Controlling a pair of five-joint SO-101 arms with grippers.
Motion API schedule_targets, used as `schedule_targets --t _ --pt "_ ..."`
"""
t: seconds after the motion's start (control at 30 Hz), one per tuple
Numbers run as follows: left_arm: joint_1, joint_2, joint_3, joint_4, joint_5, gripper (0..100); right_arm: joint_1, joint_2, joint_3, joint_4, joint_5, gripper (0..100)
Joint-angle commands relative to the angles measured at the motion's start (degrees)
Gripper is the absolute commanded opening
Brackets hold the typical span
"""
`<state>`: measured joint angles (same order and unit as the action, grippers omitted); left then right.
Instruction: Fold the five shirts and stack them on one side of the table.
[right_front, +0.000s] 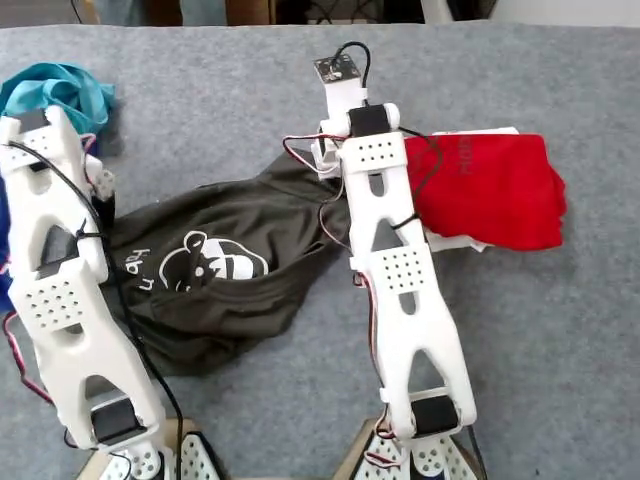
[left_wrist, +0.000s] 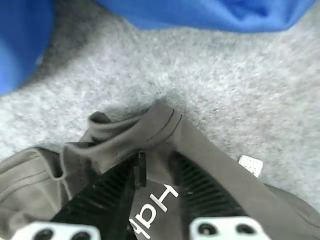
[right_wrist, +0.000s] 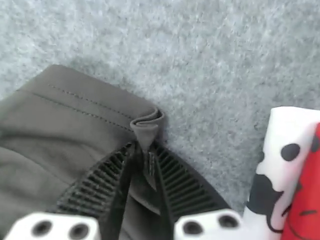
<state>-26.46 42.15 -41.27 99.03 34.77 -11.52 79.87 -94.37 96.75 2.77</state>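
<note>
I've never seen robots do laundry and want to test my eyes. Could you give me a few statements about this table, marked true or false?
1. Both the left gripper and the right gripper are pinching the dark shirt. True.
2. The red shirt lies on top of the dark shirt. False: it lies apart from it, folded, over a white shirt.
3. A teal shirt lies bunched near a far corner of the table. True.
4. The dark shirt is neatly folded. False: it lies rumpled and spread out, with its white print facing up.
</note>
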Motion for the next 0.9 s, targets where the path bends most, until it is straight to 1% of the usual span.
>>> schedule_targets --t 0.0,0.13,0.17,0.33,0.43,0.5,0.73,0.87 --pt "-2.15 -3.96 -6.46 1.49 -0.26 17 -0.53 -1.01 -1.36 -1.23 0.44 1.5" --pt "-3.21 -2.99 -11.21 0.79 -0.18 17 -0.53 -0.84 -1.36 -1.58 0.35 1.5" --pt "-3.21 -2.37 -11.21 -0.88 0.35 17 -0.53 -0.84 -1.36 -1.58 0.35 1.5" --pt "-3.03 2.02 -11.47 -9.76 8.44 17 -0.53 -0.84 -1.36 -1.58 0.35 1.5" --pt "-2.33 6.15 -12.0 -10.73 8.79 17 -0.53 -0.84 -1.36 -1.58 0.35 1.5" --pt "-2.15 8.09 -11.47 -9.76 8.88 17 -0.53 -0.75 -1.36 -1.58 0.35 1.5" --pt "-2.68 10.64 -12.09 1.67 8.88 17 -0.53 -0.75 -1.36 -1.58 0.35 1.5" --pt "-4.18 8.0 -11.47 1.93 8.53 17 -0.53 -0.75 -1.36 -1.58 0.35 1.5"
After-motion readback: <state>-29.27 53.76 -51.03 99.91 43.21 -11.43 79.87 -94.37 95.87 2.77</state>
